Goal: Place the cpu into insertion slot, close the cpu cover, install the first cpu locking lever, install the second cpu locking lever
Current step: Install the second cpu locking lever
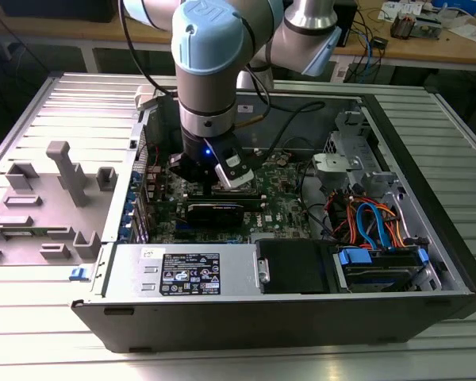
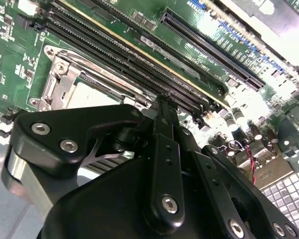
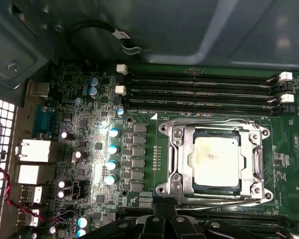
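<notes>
In the first wrist view the cpu (image 3: pixel 215 160) lies flat in the insertion slot (image 3: pixel 175 172), its dull silver top showing. The cpu cover (image 3: pixel 217 133) is down over the chip's edges. Thin wire levers run along two sides of the socket (image 3: pixel 214 121) and lie flat. My gripper (image 3: pixel 164 221) hangs just beside the socket, a little above the green board. In the second wrist view the gripper (image 2: pixel 159 107) hides much of the cpu (image 2: pixel 87 97) and the insertion slot (image 2: pixel 60 79). The exterior view has the gripper (image 1: pixel 214 173) low inside the open computer case, holding nothing that I can see.
Long black memory slots (image 3: pixel 199 89) run beside the socket. Capacitors (image 3: pixel 112 149) and rear ports (image 3: pixel 32 149) stand on its other side. The case holds a power supply (image 1: pixel 190 274) and a drive bay with blue and orange cables (image 1: pixel 373 226). A grey fixture plate (image 1: pixel 55 198) lies at the exterior view's left.
</notes>
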Controlling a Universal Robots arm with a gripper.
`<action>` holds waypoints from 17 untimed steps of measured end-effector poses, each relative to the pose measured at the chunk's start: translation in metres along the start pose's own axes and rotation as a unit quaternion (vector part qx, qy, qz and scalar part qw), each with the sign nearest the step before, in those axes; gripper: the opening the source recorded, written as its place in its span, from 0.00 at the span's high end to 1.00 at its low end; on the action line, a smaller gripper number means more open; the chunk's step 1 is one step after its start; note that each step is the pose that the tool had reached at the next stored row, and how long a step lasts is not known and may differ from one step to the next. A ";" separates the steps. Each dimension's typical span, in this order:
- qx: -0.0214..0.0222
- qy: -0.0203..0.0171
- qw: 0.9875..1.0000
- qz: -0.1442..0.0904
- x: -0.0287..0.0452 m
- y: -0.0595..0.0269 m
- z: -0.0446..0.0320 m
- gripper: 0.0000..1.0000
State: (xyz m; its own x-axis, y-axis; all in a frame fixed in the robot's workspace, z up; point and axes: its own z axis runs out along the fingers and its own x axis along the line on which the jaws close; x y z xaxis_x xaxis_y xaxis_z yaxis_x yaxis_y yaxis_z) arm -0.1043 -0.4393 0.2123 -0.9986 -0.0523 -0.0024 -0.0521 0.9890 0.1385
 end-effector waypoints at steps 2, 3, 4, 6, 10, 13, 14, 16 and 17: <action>-0.001 0.000 1.000 0.000 0.0000 -0.0001 0.0009 0.89; 0.000 0.000 1.000 0.000 0.0000 -0.0002 0.0011 0.89; 0.000 0.000 1.000 0.000 0.0000 -0.0003 0.0014 0.89; -0.001 0.000 1.000 0.000 0.0000 -0.0004 0.0023 0.89; -0.008 0.000 1.000 0.000 -0.0001 -0.0007 0.0052 0.89; -0.009 0.000 1.000 0.000 -0.0001 -0.0009 0.0059 0.89; -0.010 -0.001 1.000 0.000 -0.0001 -0.0009 0.0061 0.89; -0.011 -0.001 1.000 0.000 0.0000 -0.0010 0.0065 0.89; -0.012 -0.001 1.000 0.000 0.0000 -0.0010 0.0066 0.89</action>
State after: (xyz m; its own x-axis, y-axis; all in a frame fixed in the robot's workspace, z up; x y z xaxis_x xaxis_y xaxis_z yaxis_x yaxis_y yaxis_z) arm -0.1042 -0.4394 0.2057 -0.9986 -0.0523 -0.0036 -0.0522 0.9855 0.1616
